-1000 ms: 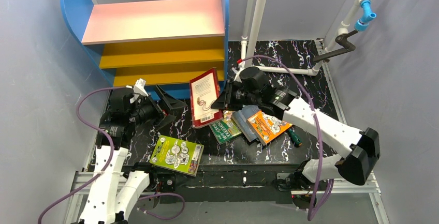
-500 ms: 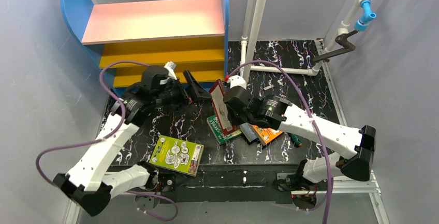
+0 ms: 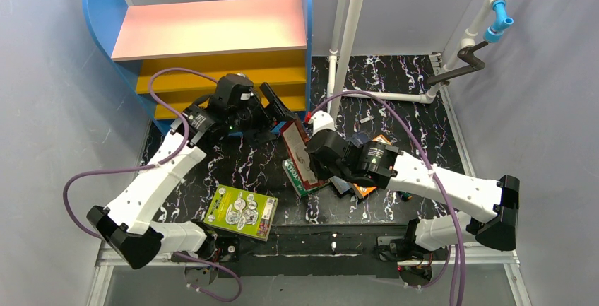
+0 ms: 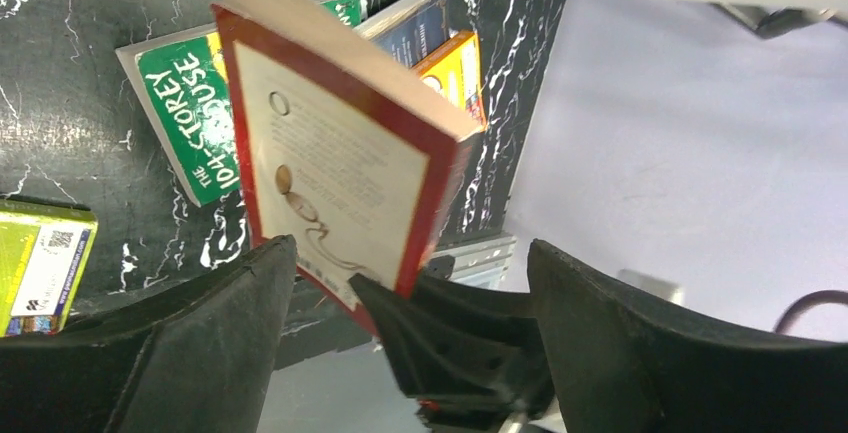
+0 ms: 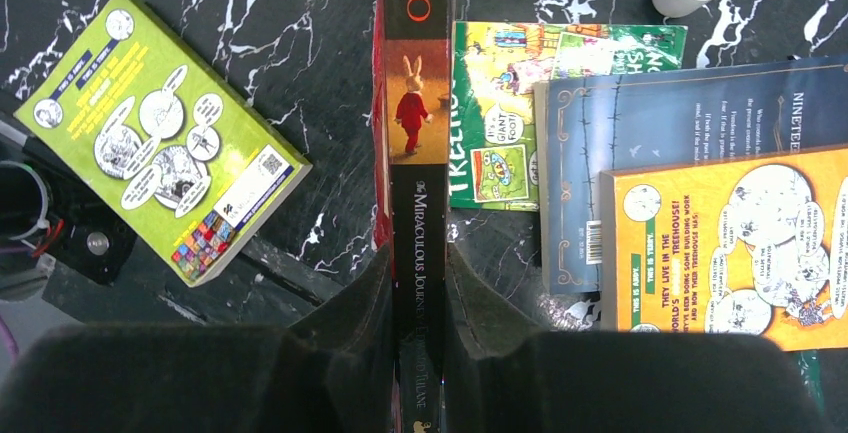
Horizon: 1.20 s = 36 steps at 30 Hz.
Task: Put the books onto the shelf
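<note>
Two claws, one job: with the right claw (image 5: 418, 258) shut tight on the red book (image 4: 340, 153) standing up mid-frame in the top view, slide the wide-open, empty left claw (image 4: 412, 253) around its free end, squeeze, then carry to the shelf (image 3: 212, 27) at upper left.

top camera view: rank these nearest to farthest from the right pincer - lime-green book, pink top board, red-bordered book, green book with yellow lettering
1. red-bordered book, clamped in the right pincer itself.
2. green book with yellow lettering, lying flat just beneath it.
3. lime-green book, off to the near left.
4. pink top board, far back left.
</note>
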Motion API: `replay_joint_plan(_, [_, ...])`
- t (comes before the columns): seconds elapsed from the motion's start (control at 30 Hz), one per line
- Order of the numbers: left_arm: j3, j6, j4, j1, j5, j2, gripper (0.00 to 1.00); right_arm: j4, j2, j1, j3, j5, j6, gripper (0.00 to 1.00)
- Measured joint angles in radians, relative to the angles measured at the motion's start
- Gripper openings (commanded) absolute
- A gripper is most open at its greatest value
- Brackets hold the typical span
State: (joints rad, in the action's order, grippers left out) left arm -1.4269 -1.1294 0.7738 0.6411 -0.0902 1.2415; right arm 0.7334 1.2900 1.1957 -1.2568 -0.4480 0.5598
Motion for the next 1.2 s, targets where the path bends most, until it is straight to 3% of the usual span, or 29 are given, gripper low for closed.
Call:
replay_joint_plan(0.27, [-0.191,-0.053,0.143,0.000,0.033,0.122,0.81,-0.034,0.000,0.038,0.010,0.000,-0.055,0.01])
replay_joint_plan(0.47, [-0.220,-0.082,0.263,0.001,0.051,0.174,0.77,-0.050,0.000,0.053,0.010,-0.003,-0.086,0.01])
replay_joint_plan(0.6, [-0.214,-0.095,0.267,0.001,0.049,0.173,0.69,-0.056,0.006,0.066,0.010,-0.019,-0.101,0.01])
replay_joint_plan(0.9, [-0.141,-0.106,0.233,0.003,0.044,0.173,0.26,-0.045,0.035,0.088,0.010,-0.040,-0.121,0.01])
replay_joint_plan(1.0, [-0.121,-0.104,0.219,0.003,0.043,0.171,0.01,-0.031,0.039,0.095,0.010,-0.044,-0.127,0.01])
replay_joint_plan(1.2, [-0.104,-0.103,0.187,0.003,0.038,0.170,0.00,-0.015,0.039,0.101,0.010,-0.078,-0.146,0.03])
